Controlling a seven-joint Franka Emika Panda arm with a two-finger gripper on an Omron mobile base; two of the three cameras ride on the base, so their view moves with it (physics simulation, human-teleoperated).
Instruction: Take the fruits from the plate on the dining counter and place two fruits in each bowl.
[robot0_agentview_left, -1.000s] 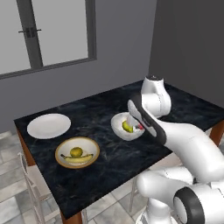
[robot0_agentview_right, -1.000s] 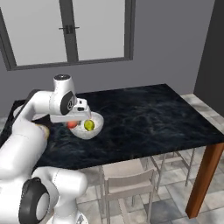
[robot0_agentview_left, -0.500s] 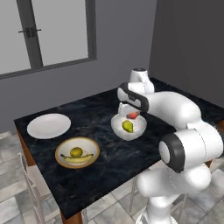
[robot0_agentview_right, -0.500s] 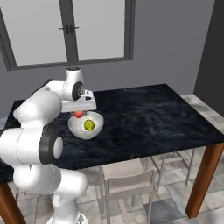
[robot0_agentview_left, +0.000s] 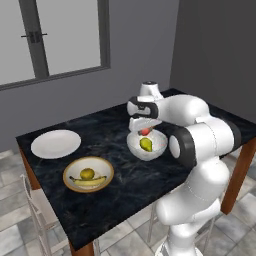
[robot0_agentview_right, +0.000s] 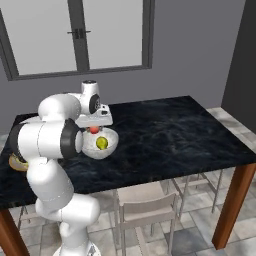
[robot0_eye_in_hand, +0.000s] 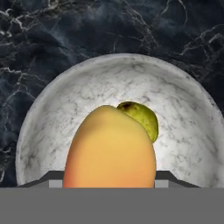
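gripper (robot0_agentview_left: 145, 131) clamps red fruit (robot0_eye_in_hand: 109, 148), frame centre | above white bowl (robot0_eye_in_hand: 52, 100) holding pear (robot0_eye_in_hand: 142, 117) | risk: dropped fruit strikes pear, bounces out

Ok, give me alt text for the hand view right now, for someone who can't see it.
A red-orange fruit, held in the gripper, hangs close to the camera directly above a deep white bowl. A yellow-green pear already lies in the bowl's bottom, partly hidden behind the fruit. Black, white-veined marble counter surrounds the bowl.
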